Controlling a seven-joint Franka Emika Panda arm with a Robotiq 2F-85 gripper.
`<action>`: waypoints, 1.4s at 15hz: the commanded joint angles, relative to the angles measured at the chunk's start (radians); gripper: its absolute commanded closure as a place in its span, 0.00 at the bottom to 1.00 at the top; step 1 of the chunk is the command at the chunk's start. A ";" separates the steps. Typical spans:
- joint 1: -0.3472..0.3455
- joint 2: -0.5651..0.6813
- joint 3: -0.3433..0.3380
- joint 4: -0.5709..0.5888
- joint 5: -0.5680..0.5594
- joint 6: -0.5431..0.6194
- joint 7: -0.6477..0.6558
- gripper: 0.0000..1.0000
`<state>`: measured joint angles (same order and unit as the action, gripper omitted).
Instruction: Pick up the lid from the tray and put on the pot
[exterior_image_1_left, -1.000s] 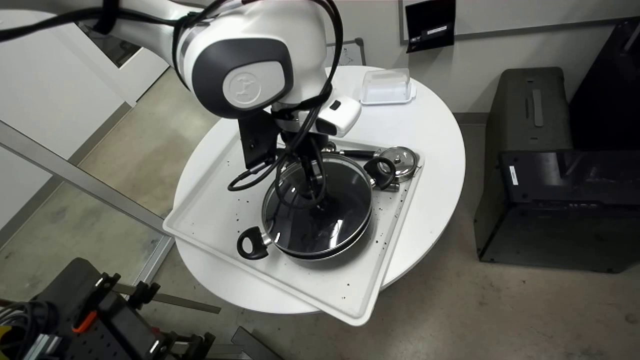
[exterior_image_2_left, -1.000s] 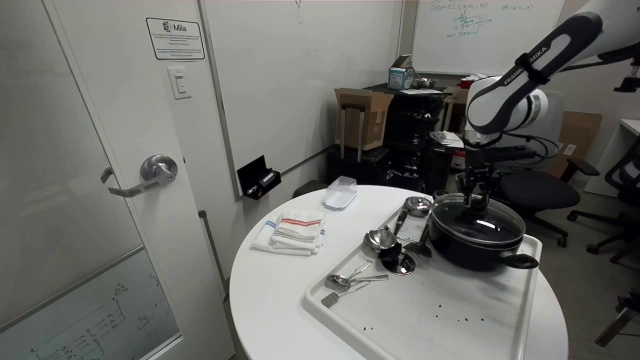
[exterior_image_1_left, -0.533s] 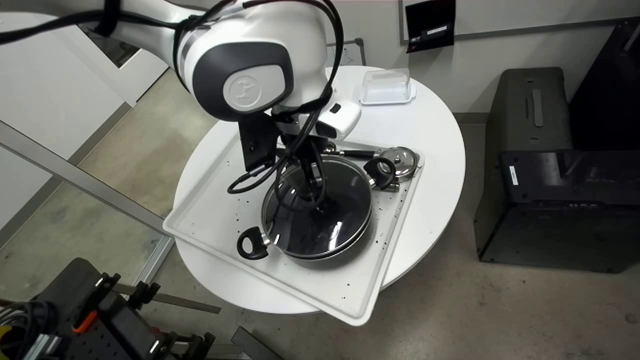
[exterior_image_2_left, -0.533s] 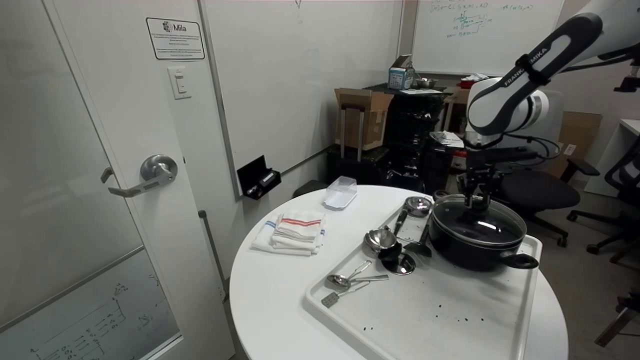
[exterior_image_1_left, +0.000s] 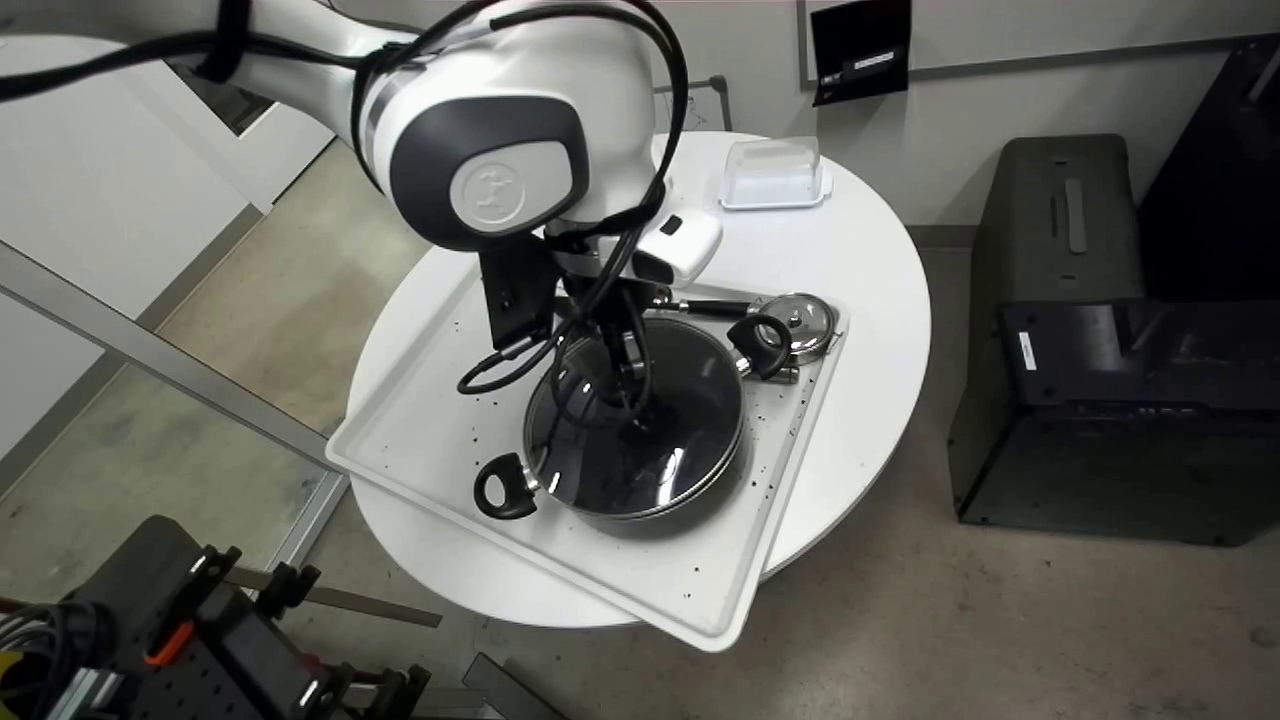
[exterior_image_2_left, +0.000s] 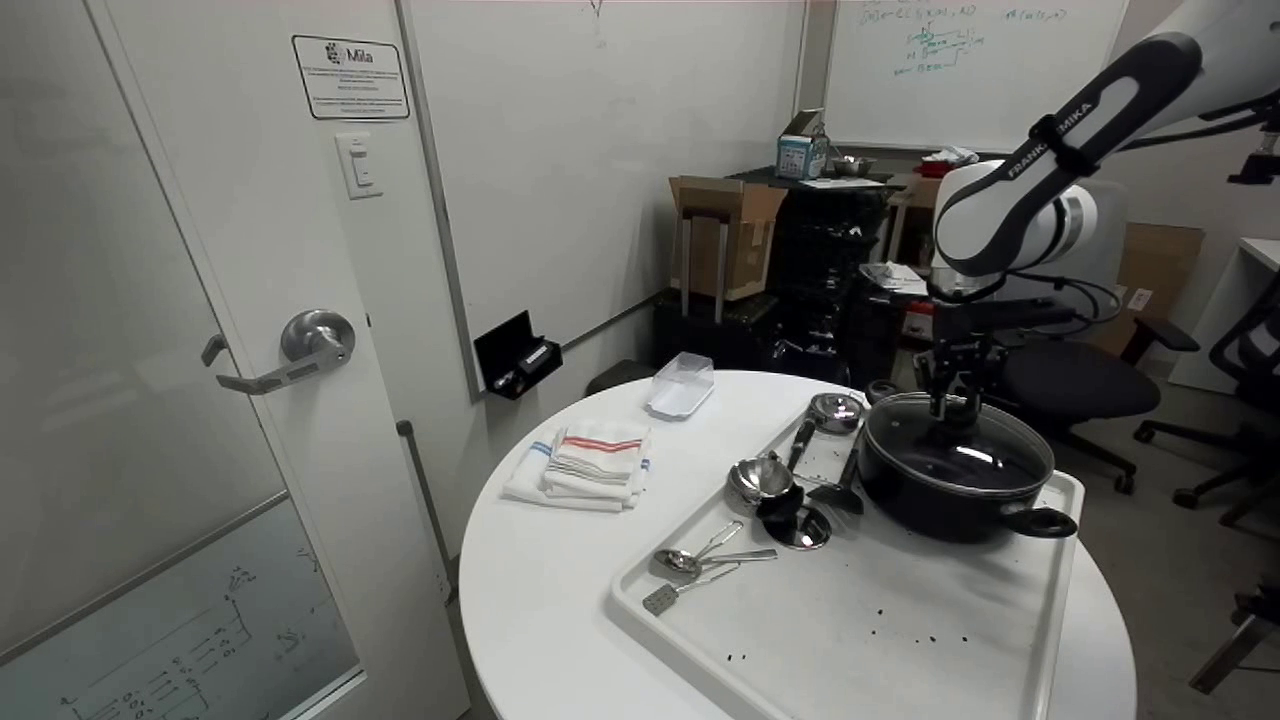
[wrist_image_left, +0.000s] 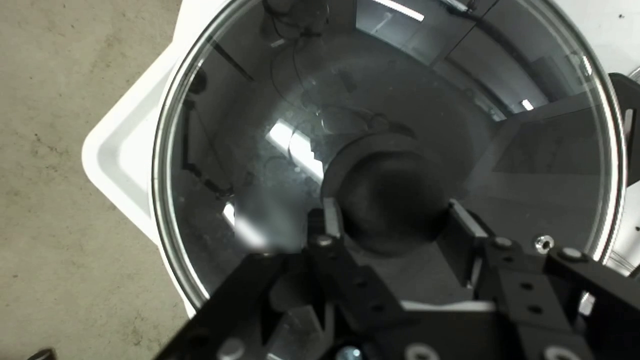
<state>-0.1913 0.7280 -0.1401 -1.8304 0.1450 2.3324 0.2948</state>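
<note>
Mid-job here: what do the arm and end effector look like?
The arm is white and rounded, with dark grey panels, a pale badge, and Franka Emika lettering partly under a black strap. Black cables loop alongside. The end effector is black and two-fingered, with silvery screws.

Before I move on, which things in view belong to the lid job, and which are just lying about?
For the job:
glass lid
black pot
white tray
tool

Just lying about:
folded towels
clear plastic container
small metal utensils
black utensil
round shiny metalware
</note>
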 joint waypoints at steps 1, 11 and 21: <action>0.008 -0.003 -0.009 0.002 0.024 0.006 0.008 0.75; 0.008 0.006 -0.009 0.021 0.027 0.008 0.018 0.75; 0.018 0.008 -0.011 0.017 0.020 0.007 0.035 0.75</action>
<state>-0.1888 0.7390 -0.1401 -1.8247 0.1451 2.3471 0.3157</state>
